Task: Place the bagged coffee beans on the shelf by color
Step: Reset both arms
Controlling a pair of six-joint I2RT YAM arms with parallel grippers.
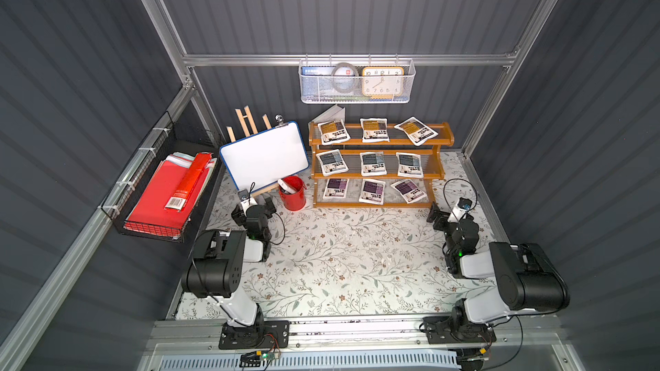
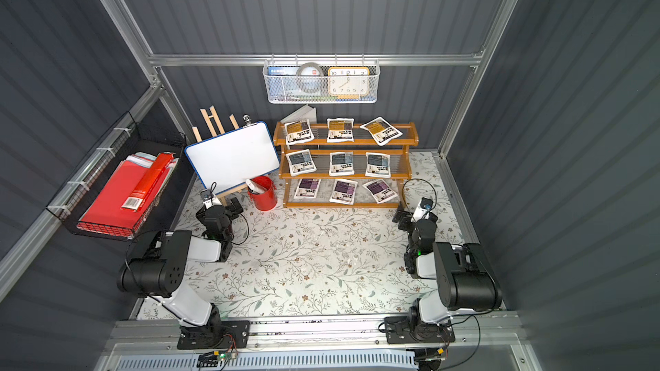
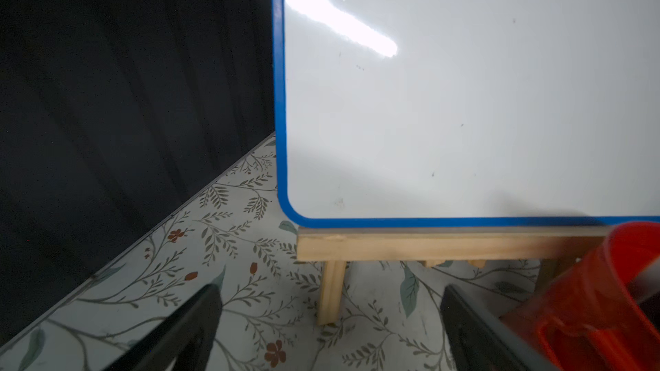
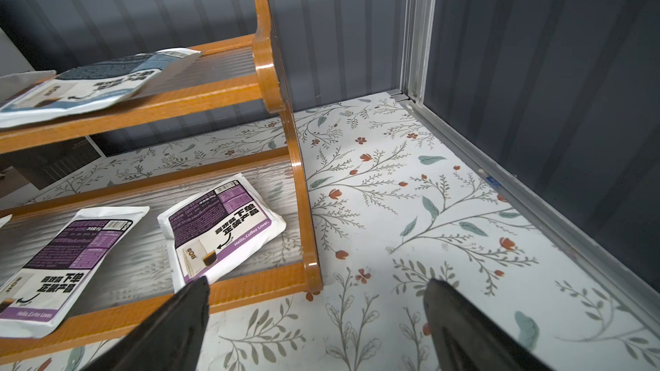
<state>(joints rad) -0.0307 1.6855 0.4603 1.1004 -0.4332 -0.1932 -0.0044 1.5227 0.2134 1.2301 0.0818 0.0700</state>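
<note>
The orange-brown shelf (image 1: pixel 378 142) (image 2: pixel 343 142) stands at the back of the floral table. Bagged coffee beans lie three to a tier: amber labels on top (image 1: pixel 374 130), blue-grey in the middle (image 1: pixel 373 164), purple at the bottom (image 1: pixel 372 191). My right gripper (image 1: pixel 435 215) (image 4: pixel 318 283) hovers open and empty off the shelf's front right foot (image 4: pixel 300 180), close to a purple bag (image 4: pixel 221 233). My left gripper (image 1: pixel 266 205) (image 3: pixel 332 292) is open with nothing in it, facing the easel's leg, apart from the shelf.
A whiteboard (image 1: pixel 264 160) (image 3: pixel 464 101) on a wooden easel and a red cup (image 1: pixel 293 192) (image 3: pixel 607 298) stand left of the shelf. A black wire basket with red folders (image 1: pixel 160 198) hangs on the left wall, a white mesh basket (image 1: pixel 353 82) on the back wall.
</note>
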